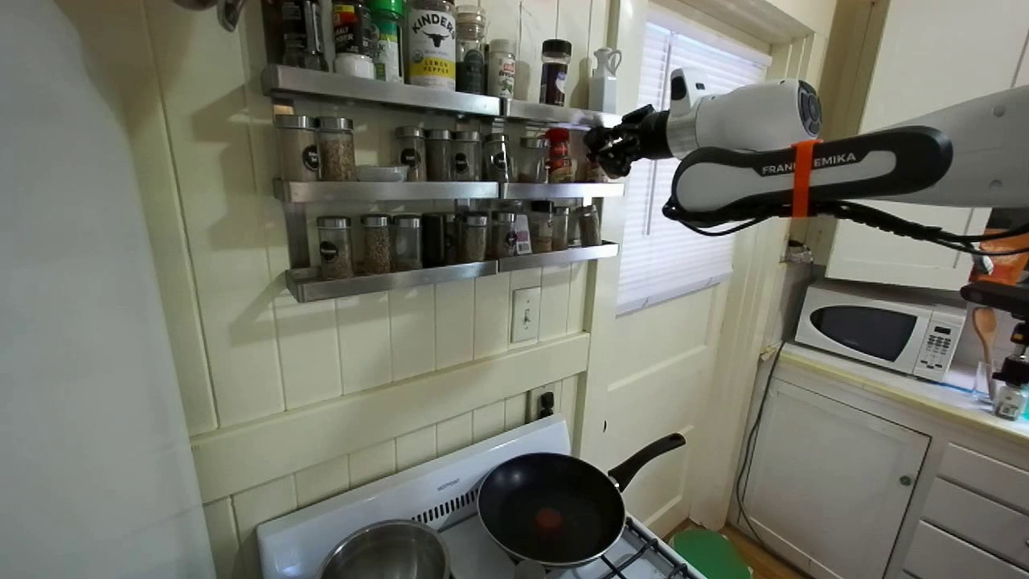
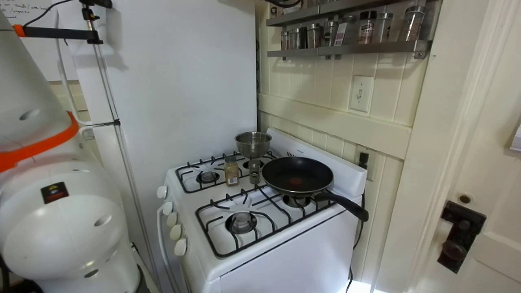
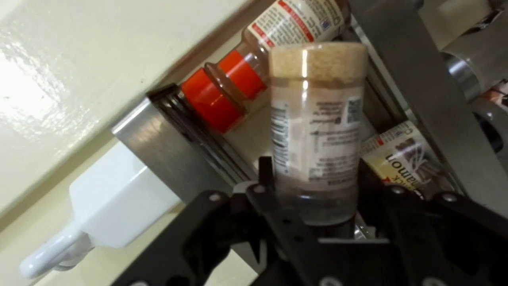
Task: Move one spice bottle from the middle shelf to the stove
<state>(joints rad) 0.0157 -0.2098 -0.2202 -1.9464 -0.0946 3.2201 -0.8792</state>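
Wrist view. Spice bottle [image 3: 319, 131], clear-walled with a pale barcode label, is sitting in the gripper [image 3: 316, 186], which is pinching it near its six o'clock end. A tan band is showing at its twelve o'clock end. The bottle is hanging in front of the middle shelf [image 1: 386, 191], at a slant to its neighbours; whether the two are touching, cannot tell.

Around it: a red-capped bottle [image 3: 258, 57] is showing toward ten o'clock, partly behind it; a bottle lettered "namon" [image 3: 408, 159] is peeking out between three and four. A white bottle [image 3: 119, 194] is standing farther off between eight and nine, past the upper tier's rail [image 3: 178, 147].

In an exterior view the gripper is hanging by the shelf's three o'clock end, the held bottle too hidden there to make out. Metal-lidded jars [image 1: 467, 157] are lining the same tier toward nine. The white arm [image 1: 748, 121] is spanning to the three o'clock edge. A microwave [image 1: 880, 326] is sitting on a counter [image 1: 880, 386], well apart, at the gripper's four o'clock.

The stove [image 1: 450, 478] is showing in both exterior views, standing below the rack [image 1: 402, 281]. In an exterior view a black pan [image 2: 298, 173] is resting on it, handle pointing to four o'clock. At the pan's nine, a small jar [image 2: 254, 173] is standing just beside it, with a tan-filled bottle [image 2: 231, 173] standing past that; a metal bowl [image 2: 253, 144] is sitting at ten.
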